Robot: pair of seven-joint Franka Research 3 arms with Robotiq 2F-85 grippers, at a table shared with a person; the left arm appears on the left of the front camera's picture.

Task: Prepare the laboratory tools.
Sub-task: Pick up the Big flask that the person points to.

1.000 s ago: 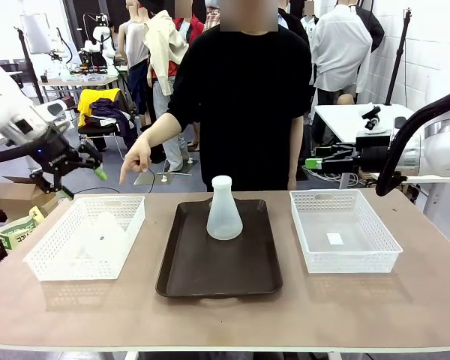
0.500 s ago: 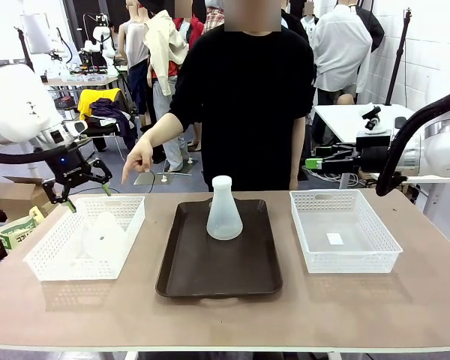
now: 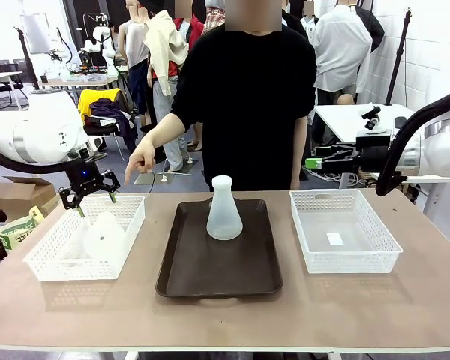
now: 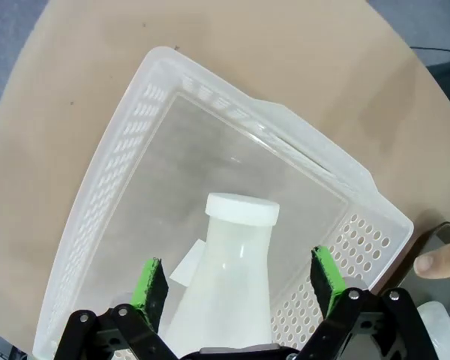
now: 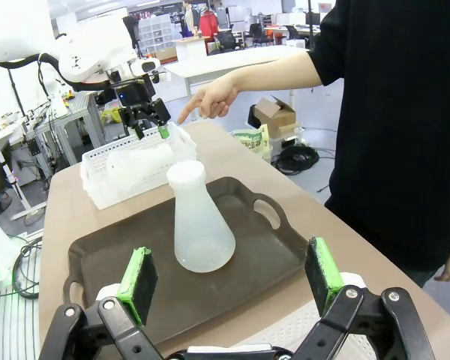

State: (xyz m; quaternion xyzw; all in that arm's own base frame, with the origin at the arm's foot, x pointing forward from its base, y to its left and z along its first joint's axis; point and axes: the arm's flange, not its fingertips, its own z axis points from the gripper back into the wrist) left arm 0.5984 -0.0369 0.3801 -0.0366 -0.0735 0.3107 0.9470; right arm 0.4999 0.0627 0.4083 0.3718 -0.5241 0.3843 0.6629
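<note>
Left gripper (image 3: 96, 202): over the last second it has swung in from outside the table's left edge and dropped; it now hangs over the far end of the left basket, fingers pointing down, jaws spread wide, nothing held.
Left wrist view: the green pads (image 4: 150, 283) straddle the flask's neck from above with clear air on both sides and no contact.
Left lattice basket (image 3: 75, 274): in the same place on the table as before.
Flask in basket (image 3: 105, 236): on its side inside the left basket, unmoved during the approach.
Person's hand (image 3: 140, 161): index finger aimed down at the left basket's far side, as it was a second ago; a fingertip (image 4: 438, 262) shows just past the basket's corner.
Brown tray (image 3: 217, 281): centre of the table, unchanged.
Flask on tray (image 3: 224, 210): upright on the tray's far half, untouched.
Right lattice basket (image 3: 352, 262): holds only a small white slip.
Right gripper (image 5: 230, 276): parked well back from the table, jaws fully apart, holding nothing, no movement.
Meaning for the task: the left arm looks lined up for a top-down grasp of the pointed-at flask; what remains is to descend, close on the neck and lift it out.
</note>
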